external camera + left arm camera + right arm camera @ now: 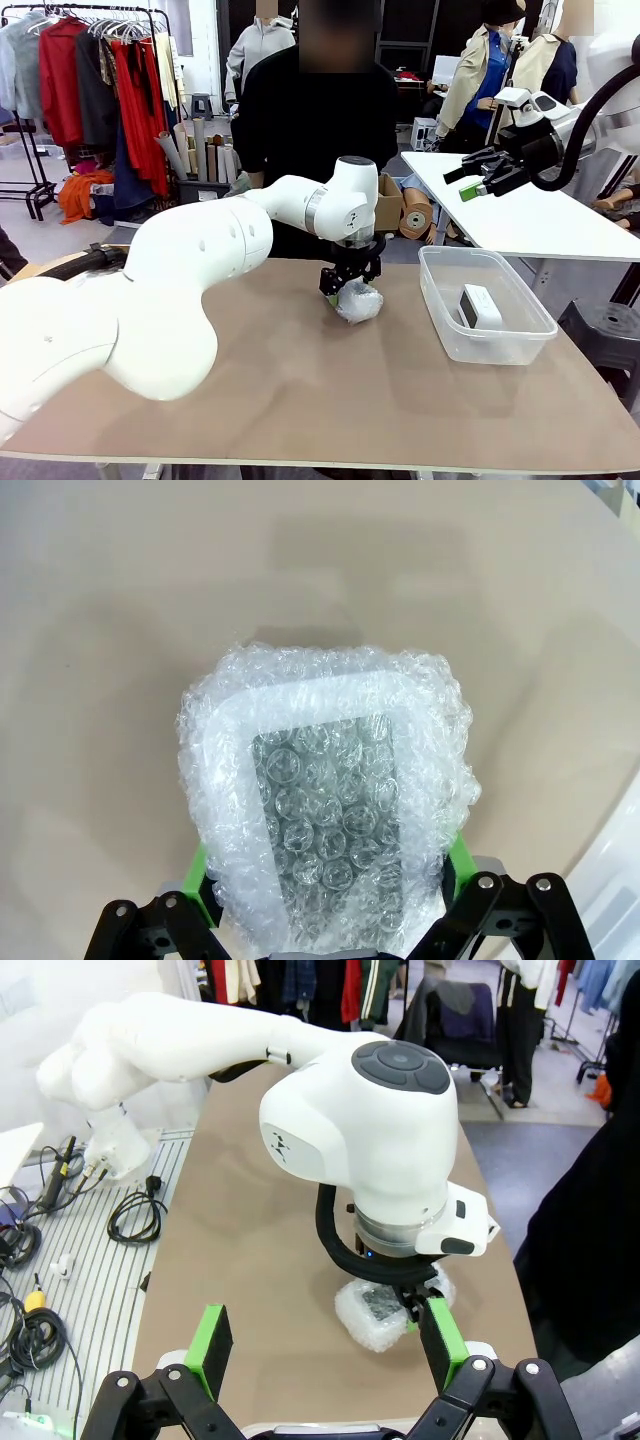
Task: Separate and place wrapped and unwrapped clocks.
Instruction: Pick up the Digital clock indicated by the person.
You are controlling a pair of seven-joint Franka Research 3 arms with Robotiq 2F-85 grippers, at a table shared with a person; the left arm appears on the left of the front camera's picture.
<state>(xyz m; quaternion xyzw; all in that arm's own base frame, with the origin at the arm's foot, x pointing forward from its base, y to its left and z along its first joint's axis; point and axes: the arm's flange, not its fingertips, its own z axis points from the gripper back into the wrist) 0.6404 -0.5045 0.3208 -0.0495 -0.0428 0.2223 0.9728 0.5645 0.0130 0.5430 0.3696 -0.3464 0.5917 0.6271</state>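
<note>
A wrapped clock [360,303] in bubble film lies on the brown table [250,400], right of centre. My left gripper [345,288] is lowered over it. In the left wrist view the wrapped clock [325,800] lies between the green pads [205,880], with the left gripper [330,875] open around it. The unwrapped clock [480,305], a smooth white block, lies inside the clear plastic bin [440,310]. My right gripper [478,180] hangs open and empty in the air above the bin's far right. From the right gripper [325,1345] I look down on the left arm and the wrapped clock [372,1318].
A person in black [320,120] stands at the far side of the table. A second white table [530,215] stands behind the bin at the right. The bin's edge [620,880] is close to the left gripper. Cables lie on a white slatted surface.
</note>
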